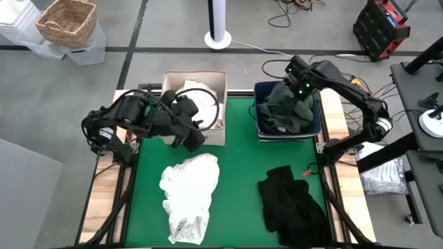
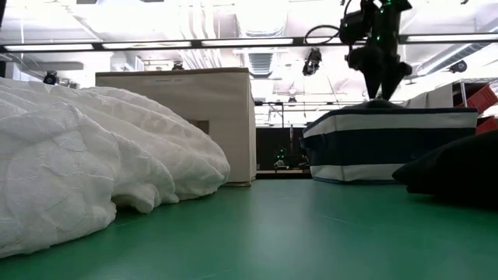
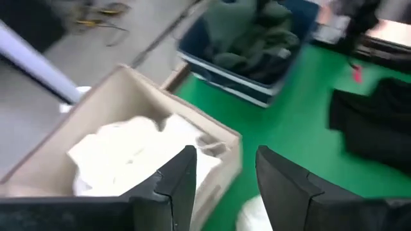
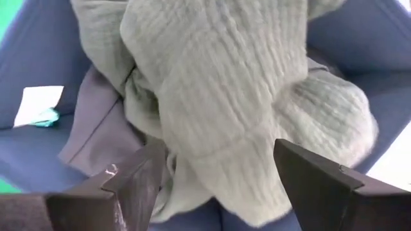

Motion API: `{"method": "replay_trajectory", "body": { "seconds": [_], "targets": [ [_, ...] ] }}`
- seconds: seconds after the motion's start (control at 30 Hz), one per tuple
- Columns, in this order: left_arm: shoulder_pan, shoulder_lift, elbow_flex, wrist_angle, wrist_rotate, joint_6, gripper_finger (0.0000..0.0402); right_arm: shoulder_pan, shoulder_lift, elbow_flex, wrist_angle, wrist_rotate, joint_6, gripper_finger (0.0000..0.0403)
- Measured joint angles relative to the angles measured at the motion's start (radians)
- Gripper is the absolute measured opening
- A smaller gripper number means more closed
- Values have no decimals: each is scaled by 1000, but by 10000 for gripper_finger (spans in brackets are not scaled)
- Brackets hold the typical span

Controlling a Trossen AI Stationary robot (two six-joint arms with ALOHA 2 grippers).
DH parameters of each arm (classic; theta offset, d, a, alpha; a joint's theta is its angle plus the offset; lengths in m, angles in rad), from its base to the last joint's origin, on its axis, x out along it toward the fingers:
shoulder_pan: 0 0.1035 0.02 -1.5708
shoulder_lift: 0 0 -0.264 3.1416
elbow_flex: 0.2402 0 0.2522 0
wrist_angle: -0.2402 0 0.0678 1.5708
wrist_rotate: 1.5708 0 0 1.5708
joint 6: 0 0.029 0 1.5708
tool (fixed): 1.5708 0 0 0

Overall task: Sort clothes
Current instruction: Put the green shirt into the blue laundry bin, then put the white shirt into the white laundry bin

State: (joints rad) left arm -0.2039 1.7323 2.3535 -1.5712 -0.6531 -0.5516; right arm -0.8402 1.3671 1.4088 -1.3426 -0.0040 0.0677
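Observation:
My left gripper (image 1: pixel 194 138) (image 3: pixel 225 154) is open and hovers over the near edge of the beige fabric box (image 1: pixel 166 76) (image 3: pixel 128 74), which holds white clothes (image 1: pixel 206 105) (image 3: pixel 128 151). My right gripper (image 1: pixel 299 93) (image 4: pixel 218 144) (image 2: pixel 381 85) is open above the navy bin (image 1: pixel 257 114) (image 2: pixel 389 144). Its fingers stand on either side of a dark green ribbed garment (image 1: pixel 287 111) (image 4: pixel 225 77) heaped in the bin. A crumpled white garment (image 1: pixel 188 194) (image 2: pixel 78 171) and a black garment (image 1: pixel 291 204) (image 2: pixel 459 167) lie on the green mat.
The box and the bin stand side by side at the mat's far edge. Wooden table strips (image 1: pixel 104 187) border the mat on both sides. Beyond the table are a wicker basket (image 1: pixel 67 21), a white post base (image 1: pixel 218 38), a red toolbox (image 1: pixel 381 24) and cables. Bare mat lies between the two garments.

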Motion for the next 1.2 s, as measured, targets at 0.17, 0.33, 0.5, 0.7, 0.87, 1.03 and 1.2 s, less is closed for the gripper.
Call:
{"method": "replay_trajectory", "body": {
  "seconds": [0.17, 0.33, 0.5, 0.7, 0.87, 1.03, 1.2],
  "targets": [
    [-11, -46, -8, 1, 88, 76, 139, 0, -27, 56, -32, 0, 2, 261],
    [-15, -104, -26, 0, 88, 157, 139, 3, -78, 88, -32, 1, 52, 200],
    [-17, -221, -132, 2, 94, 211, 139, 28, -158, 92, -10, -35, 72, 116],
    [-18, -417, -421, 99, 96, 193, 139, 124, -242, 92, 95, -75, 134, 32],
    [-19, -555, -698, 328, 138, 217, 139, 235, -253, 92, 172, -85, 137, 14],
    [-23, -641, -919, 474, 205, 215, 139, 365, -238, 91, 207, -238, 75, 19],
    [-31, -681, -1047, 563, 227, 194, 139, 520, -233, 91, 193, -293, 95, 18]
  ]
}}
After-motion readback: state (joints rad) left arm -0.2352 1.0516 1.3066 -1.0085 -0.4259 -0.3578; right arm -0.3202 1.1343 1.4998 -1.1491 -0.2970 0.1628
